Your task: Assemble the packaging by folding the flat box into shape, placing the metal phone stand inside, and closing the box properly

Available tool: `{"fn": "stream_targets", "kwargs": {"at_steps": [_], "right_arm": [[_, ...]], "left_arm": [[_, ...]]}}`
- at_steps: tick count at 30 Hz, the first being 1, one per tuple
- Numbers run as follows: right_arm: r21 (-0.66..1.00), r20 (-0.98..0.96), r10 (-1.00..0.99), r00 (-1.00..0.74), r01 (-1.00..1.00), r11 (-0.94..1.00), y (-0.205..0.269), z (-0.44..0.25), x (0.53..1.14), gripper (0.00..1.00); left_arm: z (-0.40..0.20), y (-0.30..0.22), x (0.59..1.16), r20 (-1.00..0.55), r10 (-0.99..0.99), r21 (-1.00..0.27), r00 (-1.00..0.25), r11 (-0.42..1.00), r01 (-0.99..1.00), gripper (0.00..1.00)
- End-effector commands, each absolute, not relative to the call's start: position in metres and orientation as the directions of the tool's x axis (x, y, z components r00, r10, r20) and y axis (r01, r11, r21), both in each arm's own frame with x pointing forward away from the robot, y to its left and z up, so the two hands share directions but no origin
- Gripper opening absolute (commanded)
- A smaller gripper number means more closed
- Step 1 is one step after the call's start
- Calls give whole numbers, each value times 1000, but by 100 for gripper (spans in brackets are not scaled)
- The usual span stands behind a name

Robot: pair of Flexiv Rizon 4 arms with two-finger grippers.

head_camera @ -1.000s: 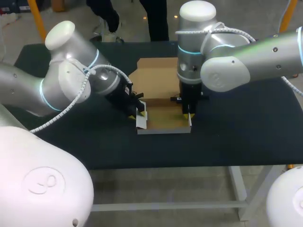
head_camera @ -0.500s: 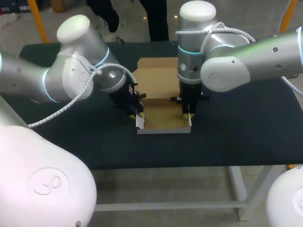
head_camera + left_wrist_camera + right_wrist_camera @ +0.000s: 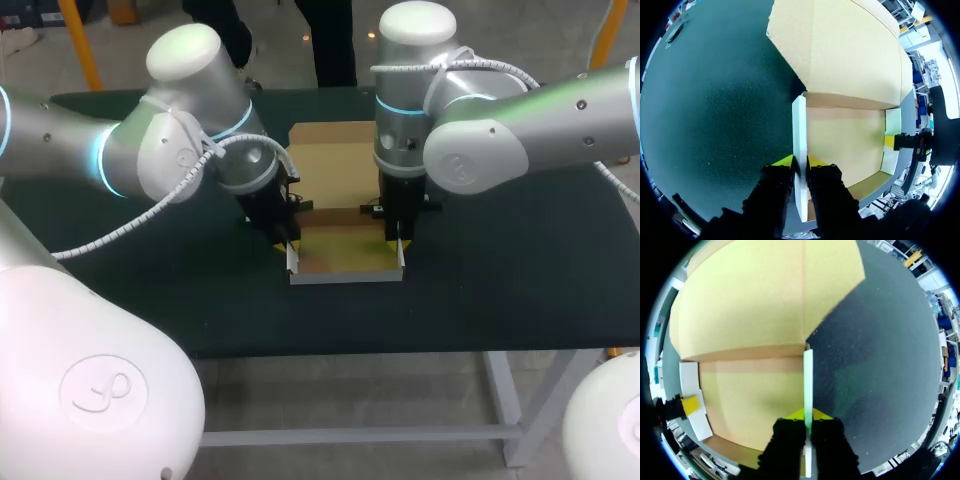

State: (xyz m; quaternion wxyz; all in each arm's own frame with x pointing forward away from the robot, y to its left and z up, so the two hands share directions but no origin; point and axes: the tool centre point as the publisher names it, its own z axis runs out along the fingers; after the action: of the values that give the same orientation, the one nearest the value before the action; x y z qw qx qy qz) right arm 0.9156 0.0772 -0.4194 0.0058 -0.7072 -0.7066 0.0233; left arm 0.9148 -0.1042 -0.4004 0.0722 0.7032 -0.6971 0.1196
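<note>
Setting: robotics lab or test workshop. Evidence was a bench [image 3: 500, 290] topped with a dark mat on a white metal frame. Two grey-and-white jointed robot arms, left arm [image 3: 130, 160] and right arm [image 3: 520, 130], were stationed over it, each with external coiled cabling.

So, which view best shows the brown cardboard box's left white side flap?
The left wrist view: the white side flap stands upright in the left gripper. The head view shows it small; the right wrist view, far across the brown cardboard box.
</note>
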Motion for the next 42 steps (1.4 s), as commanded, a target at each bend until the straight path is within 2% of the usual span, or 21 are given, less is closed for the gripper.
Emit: {"fn": "stream_targets", "kwargs": {"at_steps": [1, 2, 5, 10, 23, 26, 28, 31, 42], "right_arm": [[-43, -26, 1000, 0, 999, -1, 78, -420, 915, 0], [-43, -26, 1000, 0, 999, -1, 78, -420, 915, 0], [-43, -26, 1000, 0, 999, -1, 78, -420, 915, 0], [-43, -26, 1000, 0, 999, -1, 78, -420, 915, 0], [-39, -23, 1000, -8, 999, 7, 78, -419, 915, 0], [-23, -9, 999, -42, 999, 42, 80, -416, 913, 31], [-6, 8, 997, -72, 997, 72, 81, -413, 912, 45], [21, 28, 992, -126, 992, 125, 82, -408, 909, 100], [135, 91, 923, -373, 923, 359, 77, -386, 894, 100]], "left_arm": [[-404, -107, 915, 32, -999, -60, 17, -19, -998, 24], [-404, -106, 915, 30, -999, -59, 18, -19, -998, 25], [-405, -106, 915, 24, -999, -60, 21, -22, -998, 11], [-406, -105, 915, -1, -1000, -65, 27, -27, -998, 0], [-408, -104, 914, -28, -999, -81, 32, -30, -996, 0], [-407, -104, 913, -32, -999, -85, 32, -29, -996, 0], [-407, -104, 912, -34, -999, -88, 32, -29, -996, 0], [-406, -104, 912, -37, -999, -91, 32, -29, -995, 0], [-401, -104, 911, -47, -998, -110, 30, -25, -994, 0]]}}
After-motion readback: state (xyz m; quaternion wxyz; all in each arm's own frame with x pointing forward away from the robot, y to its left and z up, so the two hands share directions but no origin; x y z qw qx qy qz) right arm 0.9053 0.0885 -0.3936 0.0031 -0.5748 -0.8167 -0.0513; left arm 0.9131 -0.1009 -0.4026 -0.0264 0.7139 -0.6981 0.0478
